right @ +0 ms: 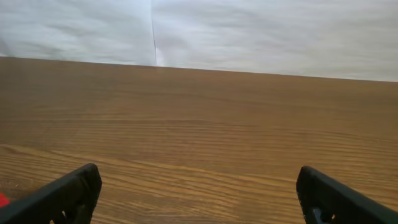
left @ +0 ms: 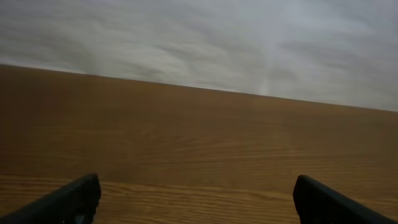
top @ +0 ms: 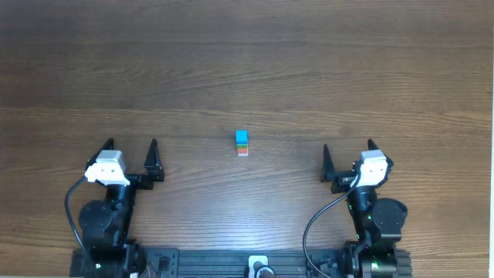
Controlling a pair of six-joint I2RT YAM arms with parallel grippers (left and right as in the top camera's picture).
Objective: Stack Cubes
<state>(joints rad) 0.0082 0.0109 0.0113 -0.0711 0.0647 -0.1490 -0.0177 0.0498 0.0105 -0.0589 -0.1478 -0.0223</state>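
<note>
Quick tally: one wooden table, two grippers, a left gripper and a right gripper, and just one little cube stack, blue on top. How many cubes are in it, honestly can't tell from up here.

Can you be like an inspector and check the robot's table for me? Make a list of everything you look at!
Surface: wooden table, brown and flat.
Job's things: cube stack stands midway between the two arms, with a blue cube on top and an orange-red one at the bottom.
Clutter: nothing seen.
Grippers: left gripper open and right gripper open; both hold nothing and sit well apart from the stack.
Cables: left cable and right cable, both black, loop beside their arms, away from the stack.
Surroundings: pale wall behind the table's far edge.
</note>
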